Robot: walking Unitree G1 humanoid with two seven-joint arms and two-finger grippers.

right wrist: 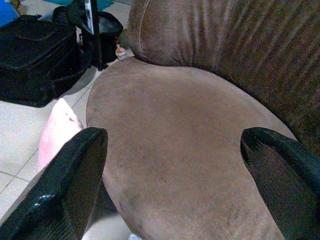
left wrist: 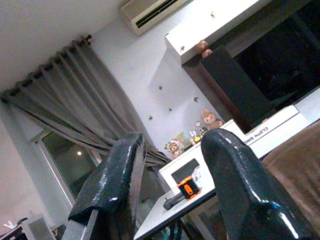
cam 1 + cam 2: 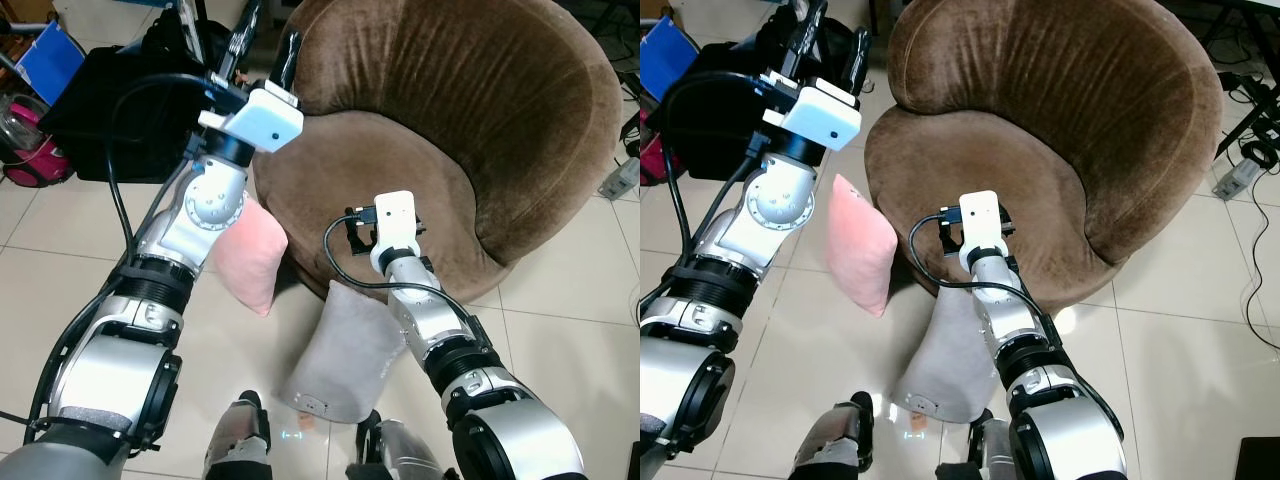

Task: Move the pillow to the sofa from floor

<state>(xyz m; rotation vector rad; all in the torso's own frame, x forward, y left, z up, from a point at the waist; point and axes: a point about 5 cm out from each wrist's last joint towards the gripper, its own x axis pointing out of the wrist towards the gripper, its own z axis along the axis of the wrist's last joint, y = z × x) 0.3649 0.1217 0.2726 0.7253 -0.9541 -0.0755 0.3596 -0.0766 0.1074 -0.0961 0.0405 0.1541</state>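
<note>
A pale tiled floor (image 3: 60, 260) runs under a round brown sofa (image 3: 480, 120) with a deep curved back; black bags (image 3: 110, 110) sit on the tiles beyond the left arm, with a blue object (image 3: 50, 60) and a pink appliance (image 3: 25, 140) further out to that side; cables and a power strip (image 3: 620, 178) lie on the floor off to the right of the sofa.

The right gripper (image 1: 175, 175) is held low at the front edge of the sofa seat, its two black fingers (image 1: 65, 185) spread wide apart with nothing between them, pointing across the cushion toward the backrest; the pink pillow (image 3: 250, 255) stands on edge on the floor just to this gripper's left, leaning against the sofa's base; a grey pillow (image 3: 345, 355) leans on the floor directly below and behind this gripper's wrist, close to the robot's feet.

The left gripper (image 2: 175, 190) is raised high above the pink pillow, beside the sofa's left rim, fingers (image 2: 115, 185) parted and empty, aimed upward at a curtained window (image 2: 75, 115), a wall air conditioner (image 2: 150, 12) and a shelf with small figures (image 2: 200, 130).
</note>
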